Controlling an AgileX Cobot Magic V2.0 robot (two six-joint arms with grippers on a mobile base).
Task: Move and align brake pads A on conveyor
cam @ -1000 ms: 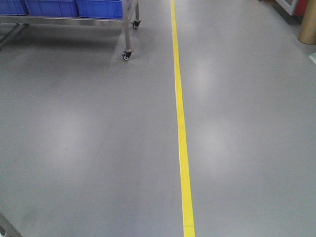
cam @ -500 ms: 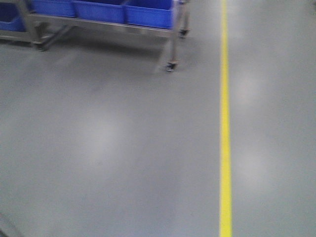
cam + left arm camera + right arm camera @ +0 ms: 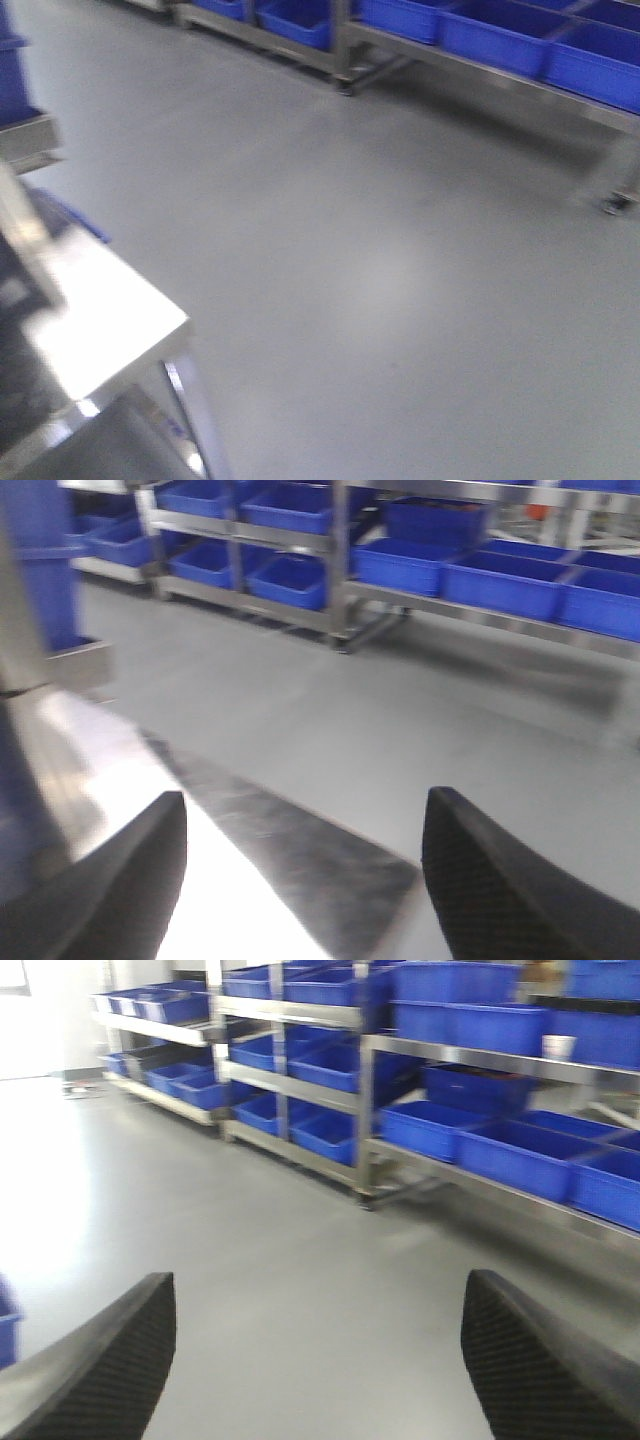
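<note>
At the corner of the steel table (image 3: 110,320), racks (image 3: 440,1060) beyond: left gripper (image 3: 305,810) and right gripper (image 3: 318,1280), both spread wide, empty. Brake pads and conveyor not identifiable; approach step, seemingly. Next need: bring the belt within reach.

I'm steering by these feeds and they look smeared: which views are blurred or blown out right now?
Front view: motion-blurred throughout, glare on the steel table corner. Left wrist view: soft, with strong white glare on the steel at lower left. Right wrist view: sharpest, but the floor is blown out at far left; blue bins readable.
</note>
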